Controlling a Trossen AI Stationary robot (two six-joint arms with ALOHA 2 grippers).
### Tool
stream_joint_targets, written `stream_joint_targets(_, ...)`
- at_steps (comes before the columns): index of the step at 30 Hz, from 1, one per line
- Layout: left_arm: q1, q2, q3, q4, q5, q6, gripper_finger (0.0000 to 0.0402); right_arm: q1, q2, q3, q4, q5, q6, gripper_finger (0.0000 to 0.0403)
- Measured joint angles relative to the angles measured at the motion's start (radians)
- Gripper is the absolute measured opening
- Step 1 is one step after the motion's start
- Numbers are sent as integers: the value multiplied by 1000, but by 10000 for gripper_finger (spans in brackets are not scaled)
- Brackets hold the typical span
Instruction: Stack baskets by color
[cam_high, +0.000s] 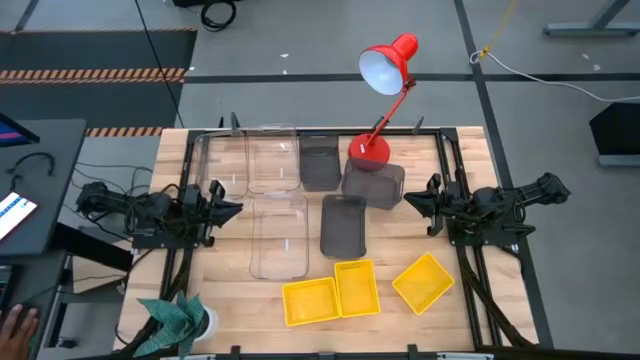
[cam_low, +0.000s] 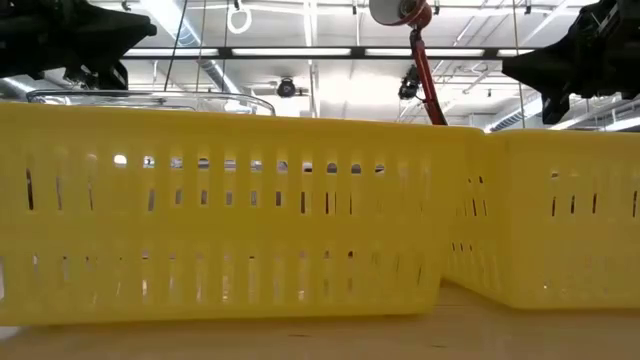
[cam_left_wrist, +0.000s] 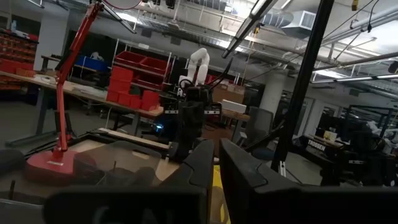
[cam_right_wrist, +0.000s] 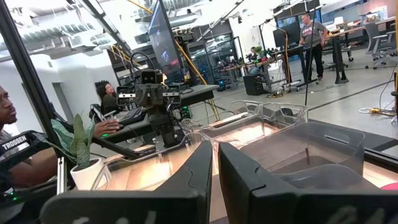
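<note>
A pale wooden table (cam_high: 230, 290) carries nine baskets, none stacked, so sorting has not begun. Nearest the front edge lie three slotted yellow baskets (cam_high: 358, 288), two touching, one tilted apart. Mid-table sit three smoky grey baskets (cam_high: 343, 225) and, beside them, three larger clear baskets (cam_high: 278, 236), smooth-walled with rounded corners. A red lamp (cam_high: 385, 70) stands behind. The left gripper (cam_high: 228, 207) and right gripper (cam_high: 410, 200) wait at the sides, fingers nearly together, holding nothing. Next, one likely must spread and descend onto a rim.

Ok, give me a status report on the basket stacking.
Left gripper and right gripper shut, empty, parked at table sides. Yellow baskets, grey baskets and clear baskets all unstacked. Red lamp stands among the grey ones.
</note>
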Motion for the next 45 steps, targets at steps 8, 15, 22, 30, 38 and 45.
stream_joint_targets(8,0,0,0,0,0,0,29,0,0,0,0,0,0,34)
stream_joint_targets(15,0,0,0,0,0,0,27,0,0,0,0,0,0,34)
stream_joint_targets(22,0,0,0,0,0,0,34,0,0,0,0,0,0,34)
stream_joint_targets(30,0,0,0,0,0,0,26,0,0,0,0,0,0,34)
stream_joint_targets(38,0,0,0,0,0,0,35,0,0,0,0,0,0,34)
stream_joint_targets(45,0,0,0,0,0,0,31,0,0,0,0,0,0,34)
